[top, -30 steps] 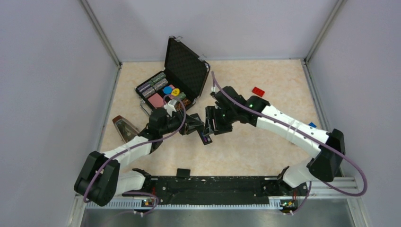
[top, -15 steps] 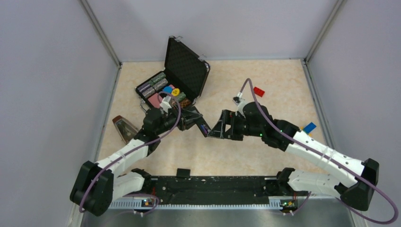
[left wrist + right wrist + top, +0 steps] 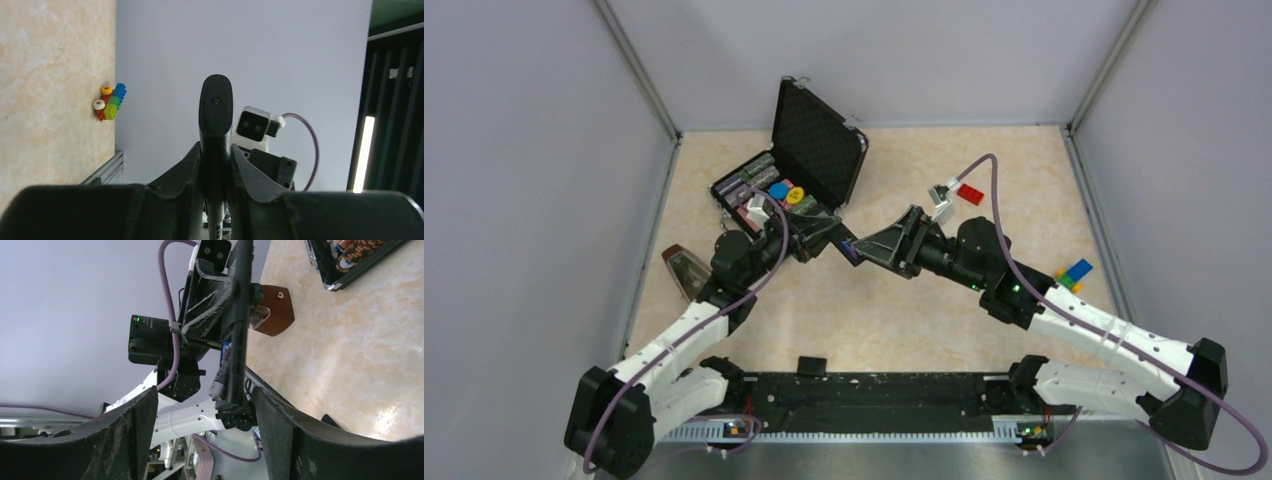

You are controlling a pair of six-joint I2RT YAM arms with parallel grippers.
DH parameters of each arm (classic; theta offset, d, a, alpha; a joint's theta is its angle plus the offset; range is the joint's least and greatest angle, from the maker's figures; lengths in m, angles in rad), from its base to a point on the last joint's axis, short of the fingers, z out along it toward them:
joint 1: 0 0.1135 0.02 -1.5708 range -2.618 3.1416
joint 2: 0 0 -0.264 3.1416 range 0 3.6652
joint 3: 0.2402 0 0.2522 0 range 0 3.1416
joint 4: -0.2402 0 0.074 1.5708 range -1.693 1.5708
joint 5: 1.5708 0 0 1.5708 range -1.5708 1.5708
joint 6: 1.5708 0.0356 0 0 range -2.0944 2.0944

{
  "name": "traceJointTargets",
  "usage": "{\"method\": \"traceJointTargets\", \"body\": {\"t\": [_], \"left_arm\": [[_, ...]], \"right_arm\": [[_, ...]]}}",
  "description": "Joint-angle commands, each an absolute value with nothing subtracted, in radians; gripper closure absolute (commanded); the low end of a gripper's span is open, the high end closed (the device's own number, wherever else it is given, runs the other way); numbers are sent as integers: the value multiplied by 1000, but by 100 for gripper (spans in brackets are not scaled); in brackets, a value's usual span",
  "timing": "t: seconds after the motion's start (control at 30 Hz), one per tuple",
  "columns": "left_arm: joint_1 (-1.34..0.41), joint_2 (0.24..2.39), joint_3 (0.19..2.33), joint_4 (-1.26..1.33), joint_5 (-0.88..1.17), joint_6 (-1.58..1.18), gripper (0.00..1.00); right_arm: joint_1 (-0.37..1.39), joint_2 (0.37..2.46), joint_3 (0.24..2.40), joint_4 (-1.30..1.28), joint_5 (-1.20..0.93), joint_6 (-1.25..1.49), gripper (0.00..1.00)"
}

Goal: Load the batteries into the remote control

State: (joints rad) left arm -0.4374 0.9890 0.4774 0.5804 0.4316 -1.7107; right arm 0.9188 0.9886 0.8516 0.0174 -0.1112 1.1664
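Just in front of the open black foam-lined case [image 3: 816,140], raised off the marbled beige bench [image 3: 984,330], the slim black rectangular plastic remote control [image 3: 216,102] is clamped tight between the left fingers [image 3: 186,172]. It looks light, stiff and smooth, likely to twist if pushed off-centre, so it is best held across its width, clear of the recess. One small grey-purple cylindrical battery [image 3: 223,369] seems seated there. The right fingers [image 3: 134,437], on the remote's side away from the case, are spread wide and empty. The remote reaches into their gap, touching neither.
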Motion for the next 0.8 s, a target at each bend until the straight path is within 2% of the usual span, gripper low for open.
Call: {"method": "traceJointTargets", "body": {"t": [0.0, 0.3, 0.57, 0.67, 0.77], "left_arm": [[-440, 934, 500, 660, 367, -1760, 100], [-442, 904, 508, 628, 357, -1773, 100], [-442, 864, 547, 447, 346, -1766, 100], [-443, 857, 566, 387, 345, -1761, 100], [-443, 853, 565, 378, 341, -1770, 100]], "right_arm": [[937, 963, 818, 152, -59, 1231, 33], [943, 973, 811, 207, -37, 1236, 45], [945, 977, 809, 190, -43, 1203, 43], [952, 976, 809, 177, -28, 1194, 54], [953, 989, 820, 157, -24, 1181, 59]]}}
